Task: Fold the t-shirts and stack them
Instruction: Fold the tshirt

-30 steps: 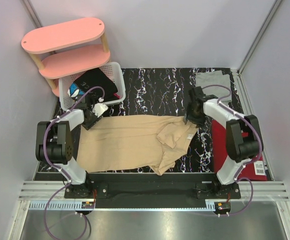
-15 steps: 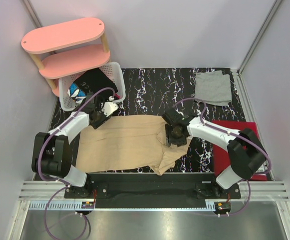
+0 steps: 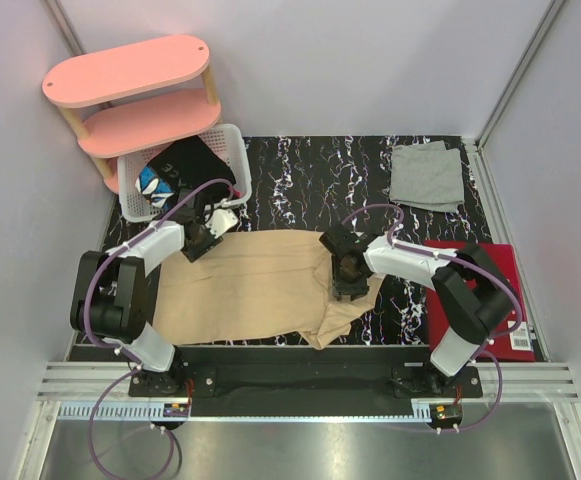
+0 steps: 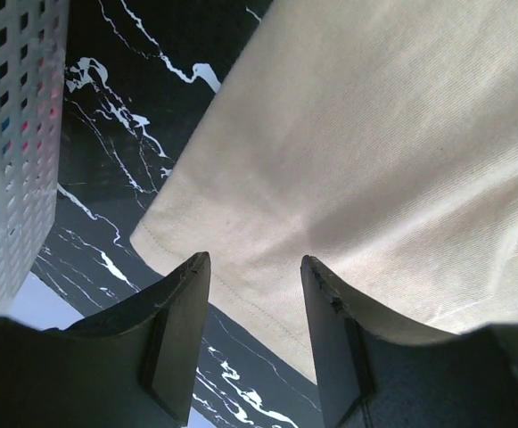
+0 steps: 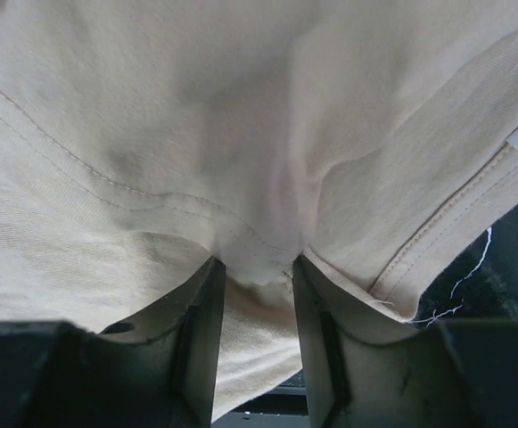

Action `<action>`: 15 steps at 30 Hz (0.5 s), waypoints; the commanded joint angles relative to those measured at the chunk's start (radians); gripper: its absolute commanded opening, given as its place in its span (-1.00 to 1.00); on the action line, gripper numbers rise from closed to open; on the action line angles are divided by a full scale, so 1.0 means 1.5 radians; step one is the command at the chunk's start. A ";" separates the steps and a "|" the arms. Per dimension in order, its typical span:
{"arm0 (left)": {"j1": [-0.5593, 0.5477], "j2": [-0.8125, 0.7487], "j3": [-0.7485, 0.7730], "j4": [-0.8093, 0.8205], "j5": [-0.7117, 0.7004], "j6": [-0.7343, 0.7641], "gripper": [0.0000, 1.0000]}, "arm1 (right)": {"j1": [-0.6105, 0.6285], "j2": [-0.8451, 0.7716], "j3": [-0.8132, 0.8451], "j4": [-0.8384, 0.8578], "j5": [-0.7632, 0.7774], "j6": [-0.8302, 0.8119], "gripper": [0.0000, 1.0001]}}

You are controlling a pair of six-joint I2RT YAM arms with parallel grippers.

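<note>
The tan t-shirt (image 3: 245, 285) lies spread on the black marbled table, its right part bunched and folded over. My left gripper (image 3: 203, 240) is open at the shirt's far left corner. In the left wrist view (image 4: 254, 263) its fingers straddle the hem (image 4: 241, 294) with nothing between them. My right gripper (image 3: 351, 268) sits on the bunched right part. In the right wrist view (image 5: 259, 263) it is closing on a fold of the tan cloth (image 5: 241, 134). The light grey t-shirt (image 3: 427, 177) lies flat at the far right, away from both grippers.
A white basket (image 3: 232, 140) holding dark clothes stands at the far left, close behind my left gripper. A pink two-tier shelf (image 3: 130, 70) stands behind it. A flat red folder (image 3: 490, 262) lies at the right edge, under my right arm.
My right gripper has moved left and toward the front, over the shirt's bunched right part. My left gripper has shifted right along the far hem.
</note>
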 commanded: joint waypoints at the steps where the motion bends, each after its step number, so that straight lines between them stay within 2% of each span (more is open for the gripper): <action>1: 0.000 -0.001 0.004 0.039 -0.019 0.010 0.01 | 0.000 -0.023 0.025 0.014 0.018 0.010 -0.21; 7: 0.000 0.011 -0.014 0.062 -0.036 0.022 -0.04 | 0.000 -0.047 0.019 -0.014 0.020 0.009 -0.52; 12: 0.006 0.012 -0.025 0.074 -0.040 0.034 -0.05 | -0.001 -0.094 -0.032 -0.037 0.018 0.030 -0.51; 14: 0.009 0.013 -0.027 0.077 -0.039 0.037 -0.05 | 0.000 -0.114 -0.049 -0.039 0.015 0.043 -0.61; 15: 0.015 0.014 -0.027 0.077 -0.037 0.038 -0.05 | 0.000 -0.122 -0.061 -0.042 0.022 0.049 -0.73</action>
